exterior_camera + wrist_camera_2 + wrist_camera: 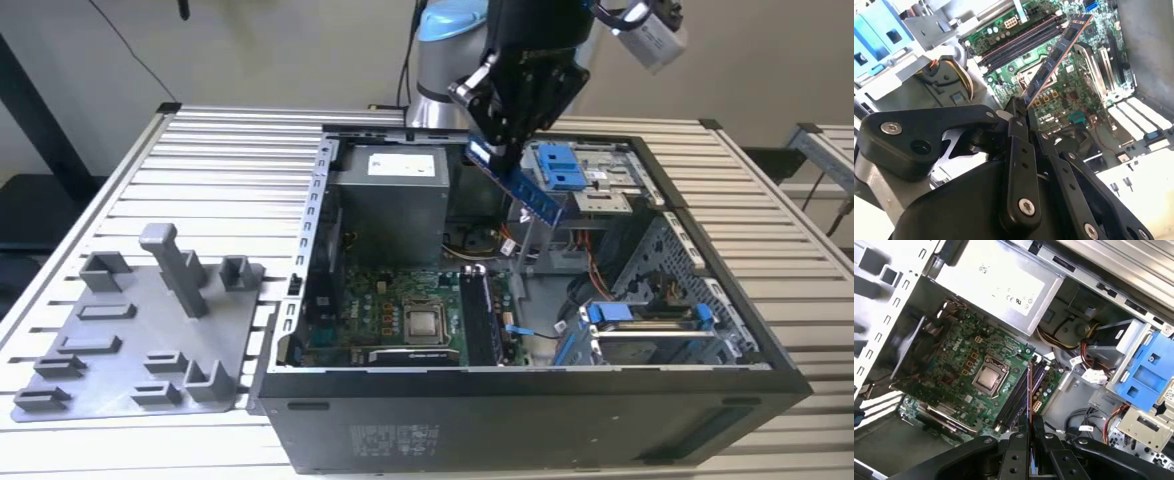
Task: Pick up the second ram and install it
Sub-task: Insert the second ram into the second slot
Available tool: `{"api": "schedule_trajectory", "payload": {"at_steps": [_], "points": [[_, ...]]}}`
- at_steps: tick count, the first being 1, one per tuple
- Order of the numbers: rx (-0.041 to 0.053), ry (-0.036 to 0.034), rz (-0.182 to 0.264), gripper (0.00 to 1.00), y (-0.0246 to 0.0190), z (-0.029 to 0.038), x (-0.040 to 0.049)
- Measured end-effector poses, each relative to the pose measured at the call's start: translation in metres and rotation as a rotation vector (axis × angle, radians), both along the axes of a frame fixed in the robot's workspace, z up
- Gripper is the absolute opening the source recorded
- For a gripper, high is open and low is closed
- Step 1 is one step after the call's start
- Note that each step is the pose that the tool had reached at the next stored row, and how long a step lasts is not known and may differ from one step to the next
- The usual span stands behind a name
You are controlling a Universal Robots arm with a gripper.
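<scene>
The gripper is closed on the second ram near its middle and holds it in the air above the far half of the open computer case. The card projects free beyond the fingertips, angled down toward the motherboard. This grip likely leaves the contact edge clear for seating.

In the first wrist view the card appears edge-on, running at a clear angle to the memory slots beside the CPU socket, which suggests it is not yet aligned for insertion. It is not yet in a slot.

Blue drive clips sit just beside the card. A grey parts fixture lies on the slatted table, at the exterior view's left edge.
</scene>
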State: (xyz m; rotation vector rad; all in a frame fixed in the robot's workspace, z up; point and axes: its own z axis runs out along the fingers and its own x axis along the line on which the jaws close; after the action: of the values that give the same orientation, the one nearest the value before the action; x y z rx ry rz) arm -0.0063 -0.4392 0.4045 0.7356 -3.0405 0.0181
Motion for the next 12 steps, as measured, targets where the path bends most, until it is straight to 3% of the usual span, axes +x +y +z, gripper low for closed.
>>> {"api": "schedule_trajectory", "payload": {"at_steps": [12], "points": [[0.0000,0.0000,-0.191,0.14,0.0000,-0.0018,0.0000]]}}
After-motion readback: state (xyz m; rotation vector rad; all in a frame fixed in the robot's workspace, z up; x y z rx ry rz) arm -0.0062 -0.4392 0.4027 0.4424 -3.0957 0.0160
